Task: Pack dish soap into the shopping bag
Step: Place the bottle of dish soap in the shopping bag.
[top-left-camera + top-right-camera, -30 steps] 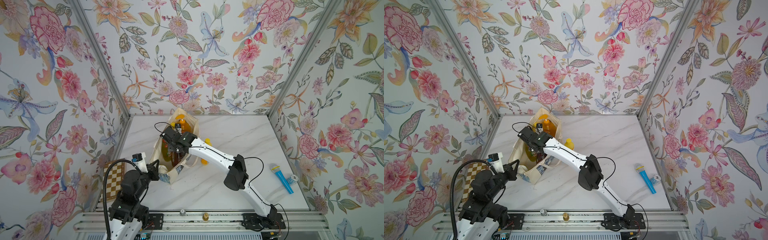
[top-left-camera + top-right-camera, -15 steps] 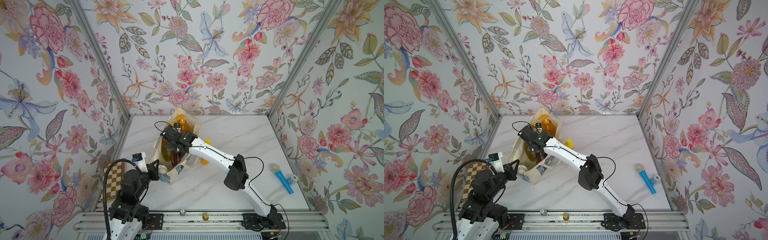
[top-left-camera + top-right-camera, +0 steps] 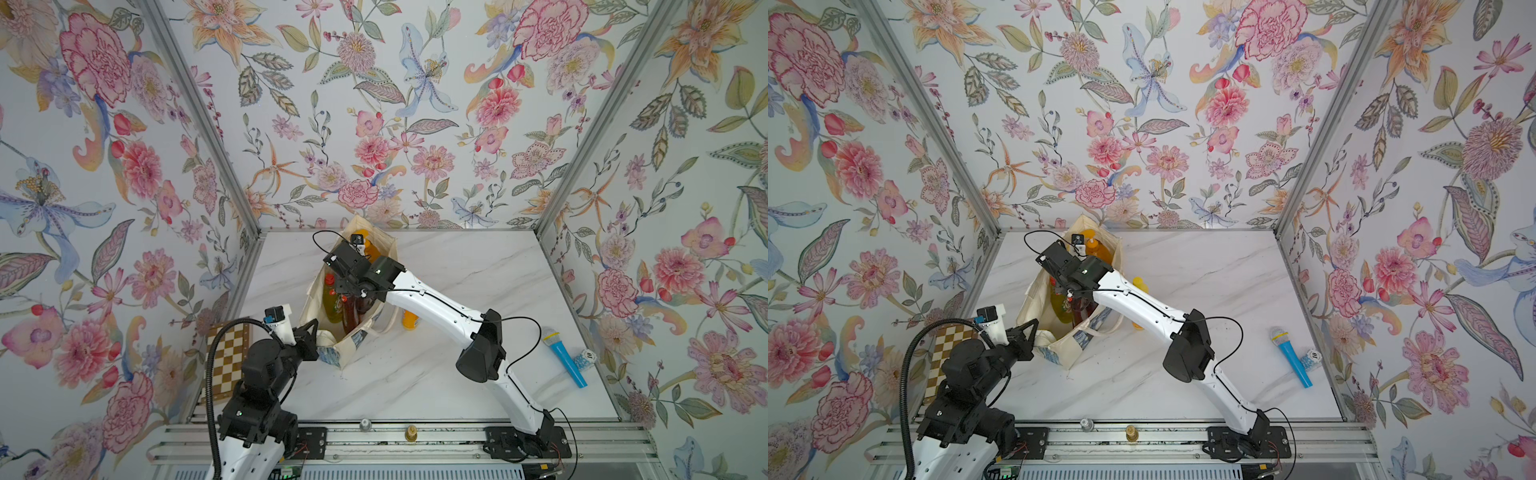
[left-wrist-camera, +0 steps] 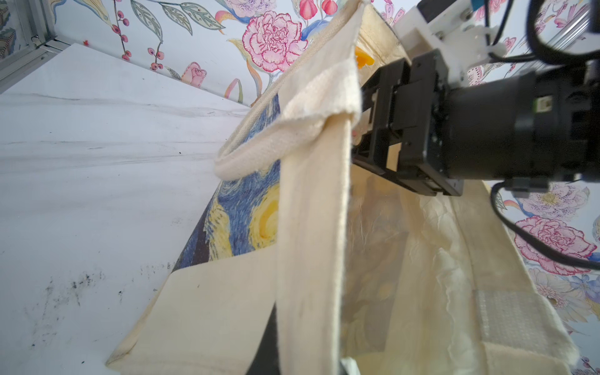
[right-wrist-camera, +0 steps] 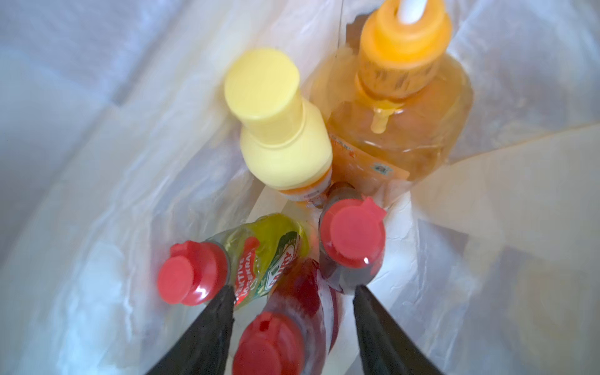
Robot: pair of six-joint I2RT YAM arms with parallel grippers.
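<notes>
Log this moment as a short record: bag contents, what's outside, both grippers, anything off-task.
in shopping bag: amber pump bottle, yellow-capped orange bottle, green bottle, two dark-red bottles
outside bag: second orange bottle, standing beside it
left gripper: shut on the shopping bag at its near end
right gripper: open, over a dark-red bottle in the bag
off-task: blue toy microphone, lying apart from the bag
</notes>
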